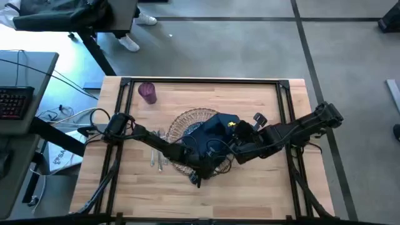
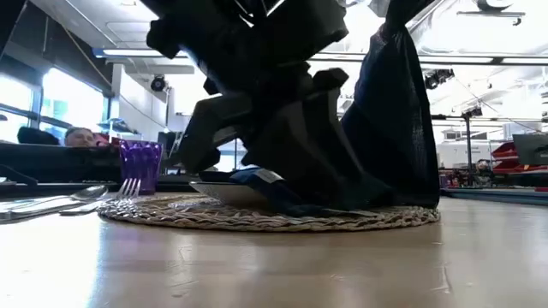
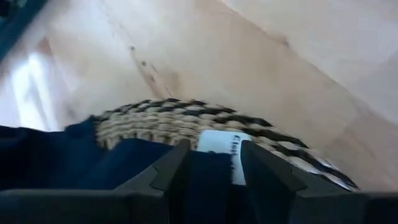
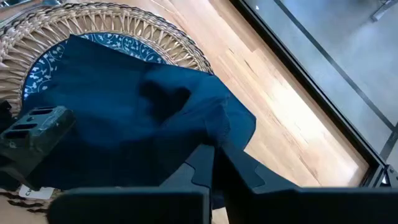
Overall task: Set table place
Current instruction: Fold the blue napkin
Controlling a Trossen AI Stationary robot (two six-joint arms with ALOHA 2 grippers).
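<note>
— Napkin [image 4: 124,118]? Where is it?
— Draped over the plate [image 4: 43,62] on the wicker mat [image 1: 187,122]. The right hand pinches it, the left hand [image 3: 214,165] is open at it, mid-bench [image 1: 262,187].

A robotics lab or workshop, probably within an open-plan office: a wooden table [image 1: 206,187] in a black metal frame on a grey tiled floor [image 1: 350,37], a desk with keyboard [image 1: 14,100] and trailing cables [image 1: 69,115], strip ceiling lights [image 2: 514,60] overhead.
</note>
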